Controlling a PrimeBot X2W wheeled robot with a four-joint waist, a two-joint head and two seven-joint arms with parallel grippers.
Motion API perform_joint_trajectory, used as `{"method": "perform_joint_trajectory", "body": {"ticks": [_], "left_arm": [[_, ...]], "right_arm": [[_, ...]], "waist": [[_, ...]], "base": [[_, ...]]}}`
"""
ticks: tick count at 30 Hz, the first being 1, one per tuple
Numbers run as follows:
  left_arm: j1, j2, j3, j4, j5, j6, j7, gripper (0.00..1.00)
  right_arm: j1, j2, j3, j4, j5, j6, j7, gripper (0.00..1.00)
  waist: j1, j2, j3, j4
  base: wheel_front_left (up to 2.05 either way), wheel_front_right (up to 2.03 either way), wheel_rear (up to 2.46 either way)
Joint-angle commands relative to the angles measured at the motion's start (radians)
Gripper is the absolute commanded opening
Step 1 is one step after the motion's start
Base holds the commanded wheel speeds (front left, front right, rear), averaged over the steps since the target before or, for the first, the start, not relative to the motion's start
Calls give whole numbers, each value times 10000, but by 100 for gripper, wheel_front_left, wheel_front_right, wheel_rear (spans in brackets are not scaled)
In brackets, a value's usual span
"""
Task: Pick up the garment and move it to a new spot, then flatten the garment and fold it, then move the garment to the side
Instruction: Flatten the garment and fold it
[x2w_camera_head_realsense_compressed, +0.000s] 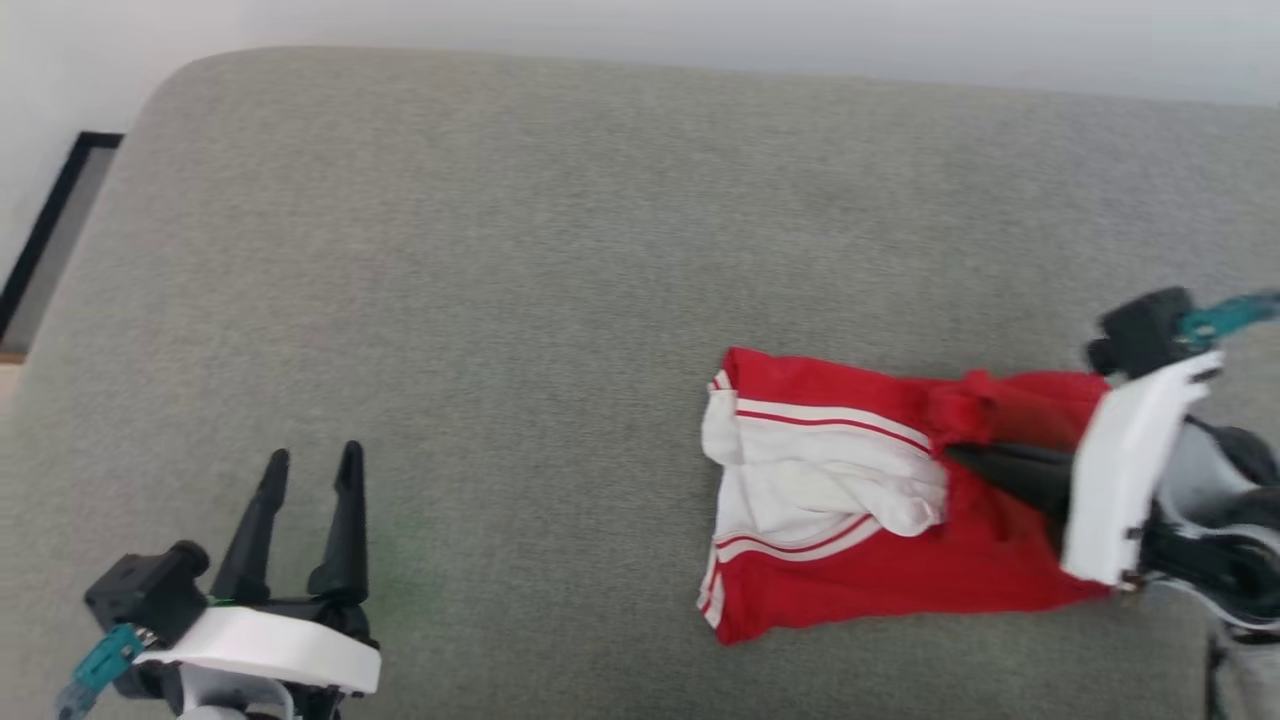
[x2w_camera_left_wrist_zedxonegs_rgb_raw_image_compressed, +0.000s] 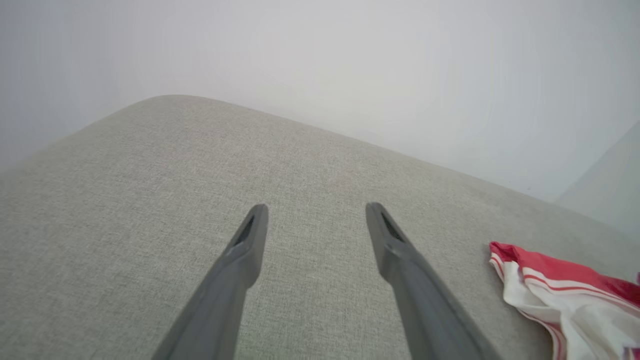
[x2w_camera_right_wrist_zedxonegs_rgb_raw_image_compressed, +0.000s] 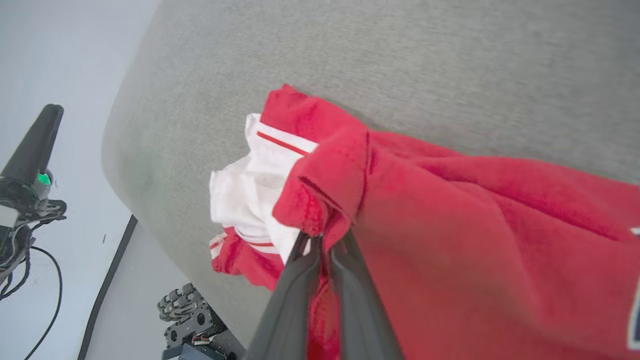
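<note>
Stretching wide and bare to the left, the grey cushion (x2w_camera_head_realsense_compressed: 480, 300) rounds off at its far corner by the wall (x2w_camera_head_realsense_compressed: 700, 30). The shirt (x2w_camera_head_realsense_compressed: 850, 570) lies partly folded on the right part. The right gripper (x2w_camera_head_realsense_compressed: 960, 455) reaches in low from the right, pinching a red fold. The left gripper (x2w_camera_head_realsense_compressed: 312, 465) hovers at lower left with fingers spread, well apart from the shirt.

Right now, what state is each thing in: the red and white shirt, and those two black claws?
red T-shirt: partly folded into a rough rectangle, lying on the grey cushion, white sleeves on top.
right gripper: shut, pinching a red fold of the T-shirt.
left gripper: open, holding nothing, well apart from the T-shirt.
</note>
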Motion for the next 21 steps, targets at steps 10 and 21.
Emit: {"method": "perform_joint_trajectory", "body": {"ticks": [10, 21], "left_arm": [[-601, -290, -379, 479, 51, -278, -49, 100], [-450, -447, -47, 621, 75, -413, -49, 100]], "right_arm": [[-1163, 827, 2000, 1437, -538, 0, -851, 0], [-1864, 489, 3340, 2098, -158, 0, -1502, 100]], "waist": [[0, -1, -152, 1125], [0, -1, -314, 1106]], "base": [[0, 0, 0], [0, 0, 0]]}}
